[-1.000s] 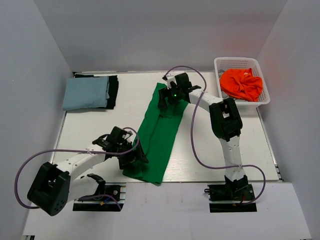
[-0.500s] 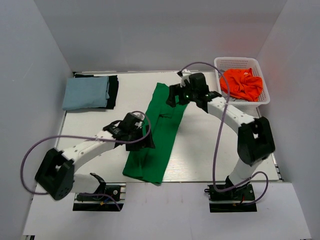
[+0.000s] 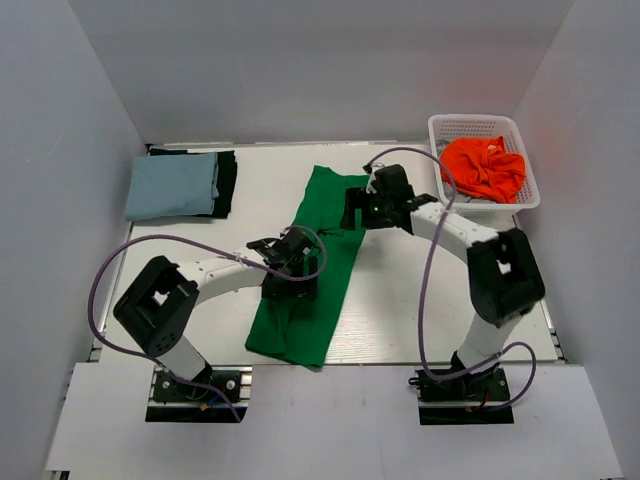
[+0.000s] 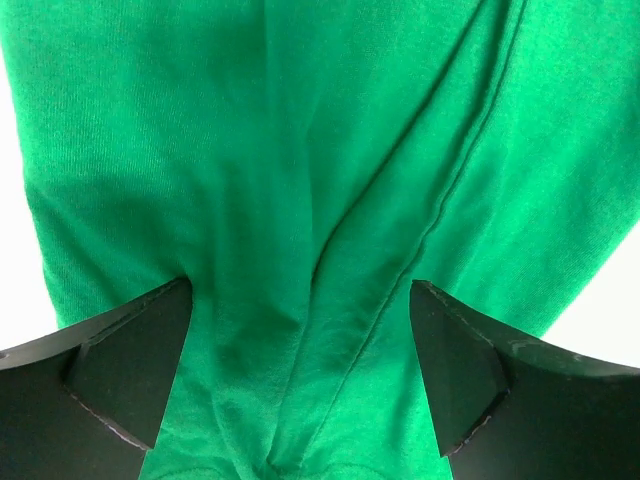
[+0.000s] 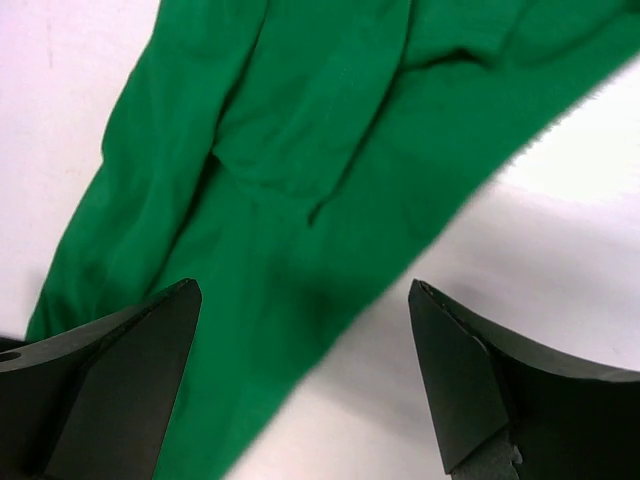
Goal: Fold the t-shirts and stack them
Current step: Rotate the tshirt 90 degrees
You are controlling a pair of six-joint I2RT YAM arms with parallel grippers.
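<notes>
Fingers (image 4: 115, 372) wide above green t-shirt (image 4: 300, 150)

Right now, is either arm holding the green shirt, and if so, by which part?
Nothing is held. The left gripper and the right gripper both hover over the green t-shirt, jaws wide open and clamping no cloth.

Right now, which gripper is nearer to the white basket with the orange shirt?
Right. The right gripper is over the far end of the green t-shirt, left of the basket in the top view; the left gripper is over the shirt's middle, farther from it.
</notes>
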